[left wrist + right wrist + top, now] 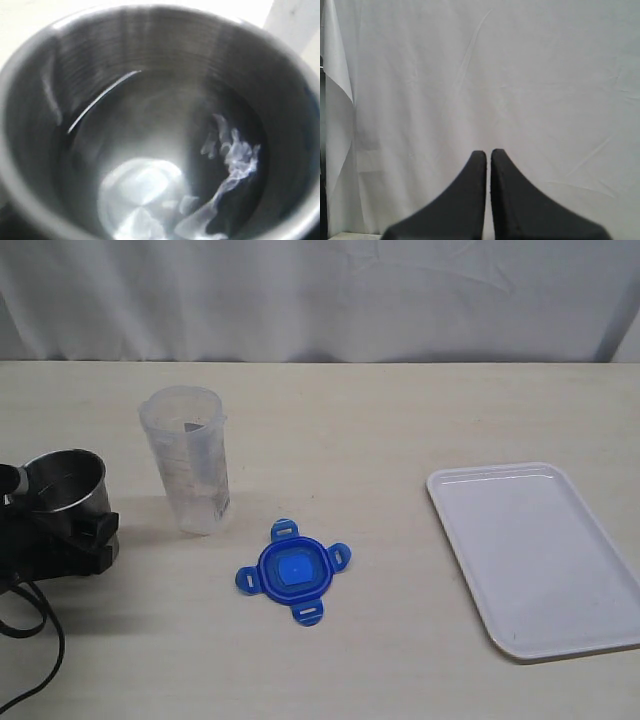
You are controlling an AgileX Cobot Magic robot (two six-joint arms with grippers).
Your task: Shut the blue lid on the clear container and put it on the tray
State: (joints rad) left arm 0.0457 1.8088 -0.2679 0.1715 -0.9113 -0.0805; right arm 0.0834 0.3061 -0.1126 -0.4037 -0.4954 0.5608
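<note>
The clear container point(190, 460) stands upright and open-mouthed on the table, left of centre. Just in front of it and to the right, the blue lid point(295, 570) lies flat on the table with its four tabs spread out. The white tray point(540, 555) rests at the right with nothing on it. My left gripper point(78, 540) is a dark shape at the far left, pressed against a steel cup point(65, 490); its fingers are hidden. My right gripper point(488, 152) is shut on nothing, faces a white curtain, and does not show in the exterior view.
The steel cup's shiny inside point(150, 150) fills the left wrist view. A black cable point(30, 640) loops on the table at the front left. A white curtain point(320, 300) hangs behind the table's far edge.
</note>
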